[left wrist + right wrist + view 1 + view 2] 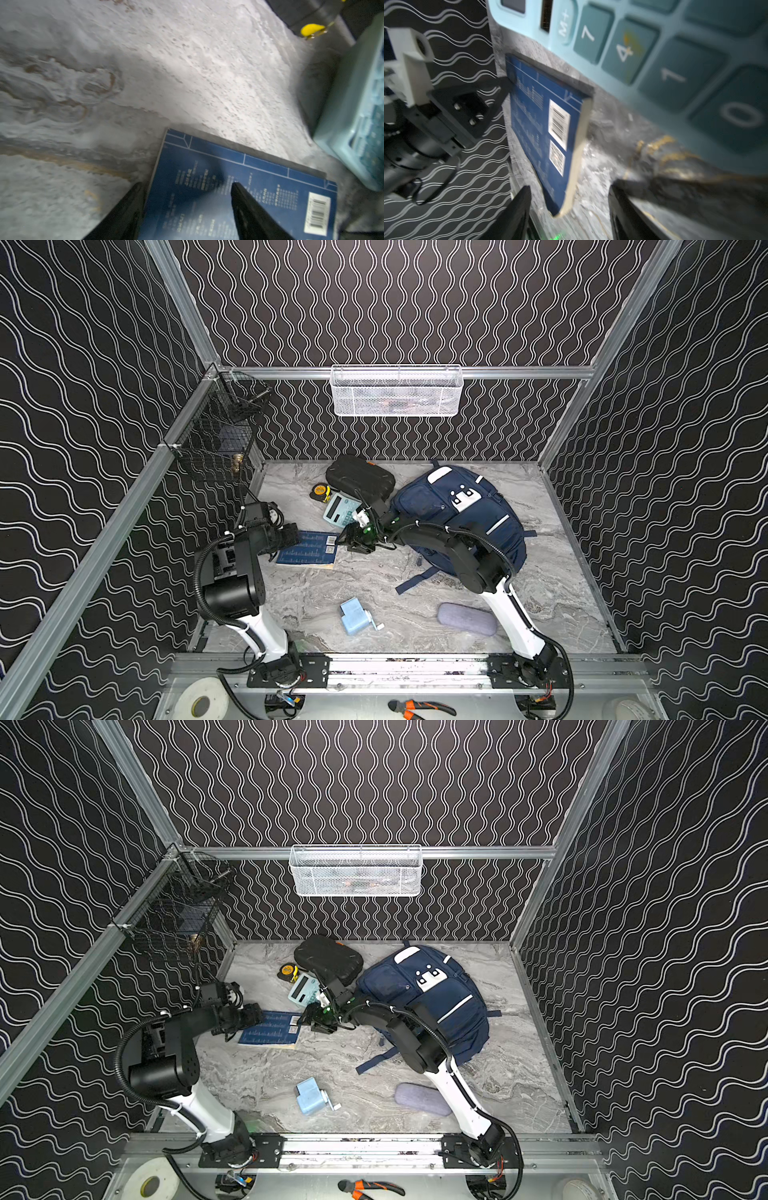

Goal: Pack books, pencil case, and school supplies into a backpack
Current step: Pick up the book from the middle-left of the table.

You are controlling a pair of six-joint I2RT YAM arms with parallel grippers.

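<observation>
Left wrist view showed the left gripper (187,185) released, jaws apart astride one edge of the dark blue book (207,158), which lay flat on the table (124,83). The right gripper (569,187), also released, straddled the opposite edge. The backpack (457,510) lay to the book's right, and the calculator (338,508) sat just beside the book.

Left arm (245,560): elbow bent, left hand (296,537) low, fingers (249,209) parted. Right arm (457,549): extended leftward, right hand (347,540) low, fingers (517,209) parted, facing the left hand.
</observation>
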